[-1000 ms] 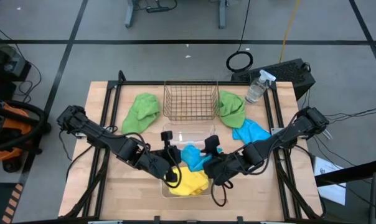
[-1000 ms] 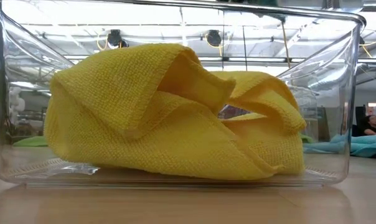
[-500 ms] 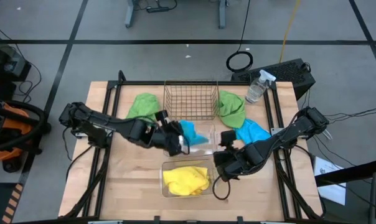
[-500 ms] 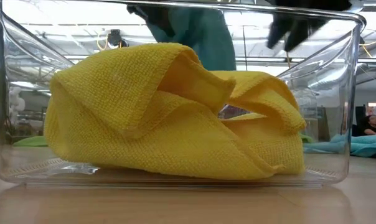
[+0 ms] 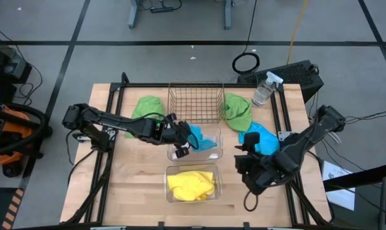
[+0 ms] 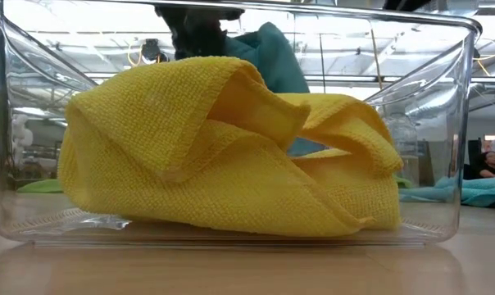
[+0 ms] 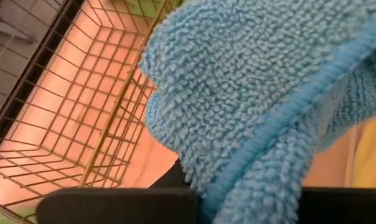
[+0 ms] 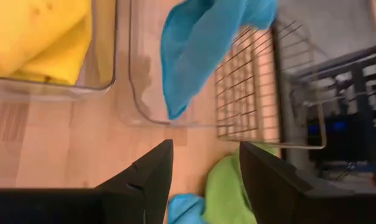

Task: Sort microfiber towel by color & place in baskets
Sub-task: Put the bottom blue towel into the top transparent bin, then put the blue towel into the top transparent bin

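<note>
— What has the left gripper (image 5: 183, 137) got?
— It's clamped on a sky blue towel (image 5: 200, 138), hanging over the middle clear basket (image 5: 216, 152); the arm stretches in low from the left.
— The right gripper (image 5: 241, 163)?
— Fingers apart, holding nothing, right of the near clear basket (image 5: 169, 172) with the yellow towels (image 5: 192, 184).
— The rest?
— Green towels (image 5: 145, 110) flank the far wire basket (image 5: 194, 102); another blue towel (image 5: 260, 137) lies right.

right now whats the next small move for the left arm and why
Probably lower and let go. The left hand holds a blue towel over the middle clear bin, which looks otherwise bare, while the yellow towels fill the near bin. The right hand, open, waits beside.
</note>
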